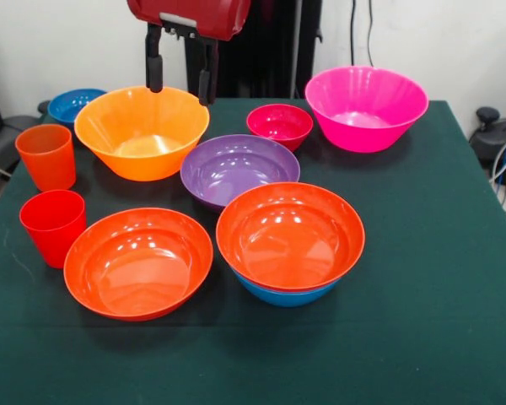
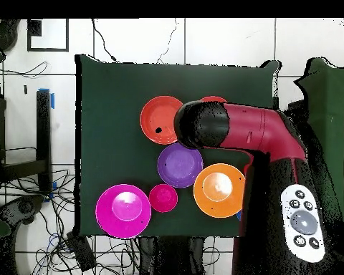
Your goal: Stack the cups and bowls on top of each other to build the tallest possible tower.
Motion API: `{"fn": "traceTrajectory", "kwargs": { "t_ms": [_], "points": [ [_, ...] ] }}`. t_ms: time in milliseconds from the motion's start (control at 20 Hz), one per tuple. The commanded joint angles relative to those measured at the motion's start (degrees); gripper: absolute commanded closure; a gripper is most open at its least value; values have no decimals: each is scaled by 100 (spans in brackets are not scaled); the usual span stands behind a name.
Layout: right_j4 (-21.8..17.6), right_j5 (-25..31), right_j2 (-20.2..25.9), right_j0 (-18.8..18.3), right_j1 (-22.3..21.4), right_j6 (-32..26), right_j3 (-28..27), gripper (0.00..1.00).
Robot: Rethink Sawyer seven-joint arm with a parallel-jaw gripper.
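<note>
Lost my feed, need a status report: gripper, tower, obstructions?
Gripper open, empty, above the red-orange bowls. Tower: one red-orange bowl in the blue. Nothing blocking.

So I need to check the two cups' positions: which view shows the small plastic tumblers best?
The front view: the ribbed orange plastic tumbler and the smooth red plastic tumbler stand upright and unobstructed. The overhead view shows neither; the arm covers that area.
</note>
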Motion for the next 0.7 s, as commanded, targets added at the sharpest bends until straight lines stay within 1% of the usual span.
{"fn": "traceTrajectory", "kwargs": {
  "t_ms": [50, 200, 300, 350, 500, 700],
  "points": [
    [73, 67, 261, -161, 24, -267, 722, 0],
    [166, -57, 257, -344, -79, -272, 987, 0],
    [192, -100, 249, -392, -117, -250, 1075, 0],
    [249, -179, 222, -462, -213, -197, 1251, 0],
    [327, -320, 212, -540, -328, -100, 1482, 0],
    [376, -595, 253, -642, -339, 41, 1716, 0]
  ]
}}
